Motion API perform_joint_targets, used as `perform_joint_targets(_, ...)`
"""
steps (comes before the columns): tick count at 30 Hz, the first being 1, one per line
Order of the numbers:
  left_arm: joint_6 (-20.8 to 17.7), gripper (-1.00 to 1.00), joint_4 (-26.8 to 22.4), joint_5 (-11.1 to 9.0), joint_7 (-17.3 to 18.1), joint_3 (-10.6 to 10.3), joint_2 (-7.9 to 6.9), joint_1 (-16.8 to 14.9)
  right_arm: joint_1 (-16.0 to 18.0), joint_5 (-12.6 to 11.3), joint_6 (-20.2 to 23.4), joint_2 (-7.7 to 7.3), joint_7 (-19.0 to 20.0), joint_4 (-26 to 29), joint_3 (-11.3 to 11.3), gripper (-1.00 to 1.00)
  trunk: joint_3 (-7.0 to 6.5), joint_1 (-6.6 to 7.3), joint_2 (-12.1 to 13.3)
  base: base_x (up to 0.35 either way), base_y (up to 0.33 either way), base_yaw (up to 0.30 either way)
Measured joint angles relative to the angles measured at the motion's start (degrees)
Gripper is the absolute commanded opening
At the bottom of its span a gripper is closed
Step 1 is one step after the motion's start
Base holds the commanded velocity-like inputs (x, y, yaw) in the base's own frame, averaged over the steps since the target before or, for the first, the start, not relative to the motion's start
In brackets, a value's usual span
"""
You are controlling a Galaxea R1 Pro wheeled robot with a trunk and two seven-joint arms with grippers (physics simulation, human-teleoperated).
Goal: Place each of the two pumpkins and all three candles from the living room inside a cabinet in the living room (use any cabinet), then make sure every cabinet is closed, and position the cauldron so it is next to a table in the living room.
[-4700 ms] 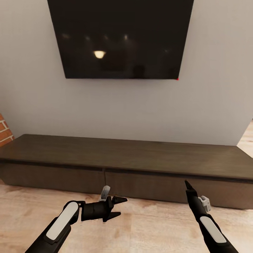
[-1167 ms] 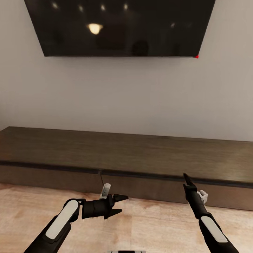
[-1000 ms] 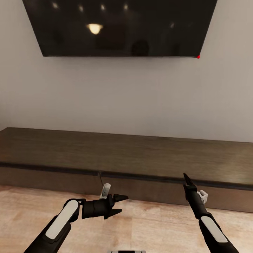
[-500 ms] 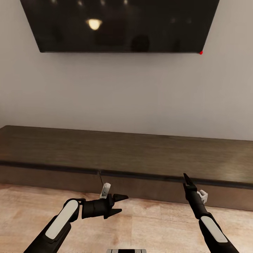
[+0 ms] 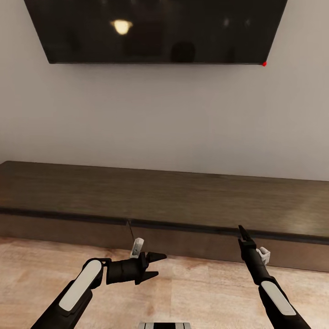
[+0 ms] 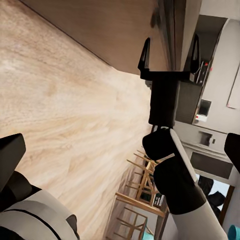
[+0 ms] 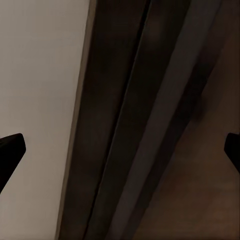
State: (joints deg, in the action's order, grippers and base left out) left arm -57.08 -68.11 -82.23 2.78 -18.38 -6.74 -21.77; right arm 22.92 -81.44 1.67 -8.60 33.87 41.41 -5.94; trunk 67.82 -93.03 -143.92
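The long, low dark-brown cabinet (image 5: 183, 201) runs along the wall straight ahead of me, and its drawer fronts (image 5: 68, 230) are shut. My left gripper (image 5: 155, 266) hangs open above the floor before the seam between two drawers, pointing to the right. My right gripper (image 5: 243, 232) points up at the cabinet's front edge, close to it. In the left wrist view the right gripper (image 6: 170, 47) has its fingers spread and nothing between them. The cabinet's edge (image 7: 150, 125) lies near the right wrist camera. Pumpkins, candles, cauldron and low table are out of view.
A large black TV (image 5: 155, 27) hangs on the pale wall above the cabinet. Light wooden floor (image 5: 205, 292) lies between me and the drawers. In the left wrist view, wooden chairs (image 6: 142, 180) and kitchen units stand far off to the side.
The camera has come closer to the cabinet, so the TV sits higher in the picture and looks larger. Both arms hold the same pose, and the drawers stay shut.
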Motion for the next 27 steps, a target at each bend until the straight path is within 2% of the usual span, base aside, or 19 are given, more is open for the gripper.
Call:
perform_joint_targets(10,0.0,1.0,0.0,0.0,0.0,0.01,0.0,0.01,0.0,0.0,0.0,0.0,-0.08,-0.06,0.0,1.0,0.0,0.0,0.0,0.0,0.0,0.0)
perform_joint_targets(14,0.0,1.0,0.0,0.03,0.0,0.0,0.01,0.0,0.0,0.0,0.0,0.0,-0.09,-0.06,0.0,1.0,0.88,-0.11,-0.05,0.0,0.0,0.0)
perform_joint_targets(27,0.0,1.0,0.0,0.0,0.0,-0.03,0.01,0.01,0.0,0.0,0.0,0.0,-0.09,-0.06,0.0,1.0,0.89,-0.1,-0.05,0.0,0.0,0.0)
